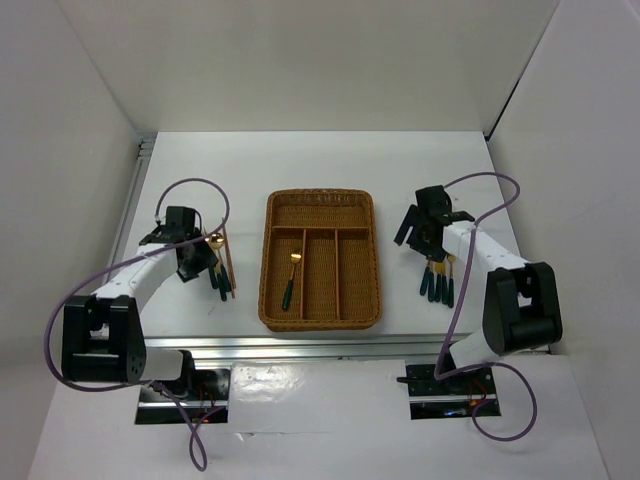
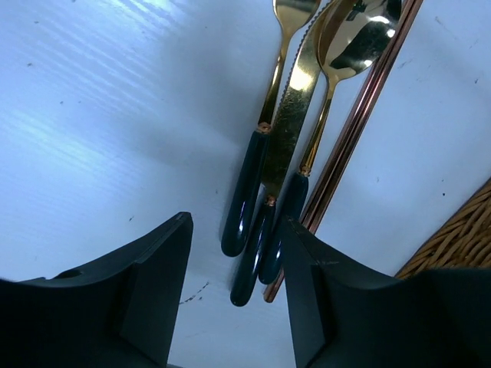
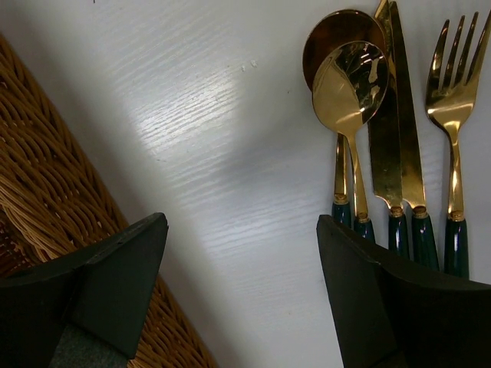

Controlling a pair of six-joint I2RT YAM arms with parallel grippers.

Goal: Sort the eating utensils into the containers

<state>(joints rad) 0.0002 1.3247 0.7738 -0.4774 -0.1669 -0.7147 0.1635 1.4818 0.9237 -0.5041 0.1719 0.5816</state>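
Only one fork [image 1: 292,277] lies inside the wicker tray [image 1: 320,322], left slot.

We read this as a robotics lab cell, not a kitchen: plain white bench [image 1: 320,160] boxed in by blank white panels [image 1: 300,60], aluminium rail [image 1: 300,343] at the near edge, left arm [image 1: 135,272] and right arm [image 1: 480,250] mounted there, purple cables [image 1: 195,181] looping loose. Domestic bits: just the wicker tray [image 1: 320,195] and cutlery [image 1: 438,280].

tan-brown woven tray [image 1: 322,322]. gold spoon [image 3: 349,84], gold fork [image 3: 453,84], gold knife [image 2: 295,111], all dark teal-green handles [image 2: 244,192]. reddish-brown chopsticks [image 2: 360,123]. my fingers [image 2: 153,284] black. white table [image 1: 200,165], faint streaky grain. purple cable [image 1: 195,181].
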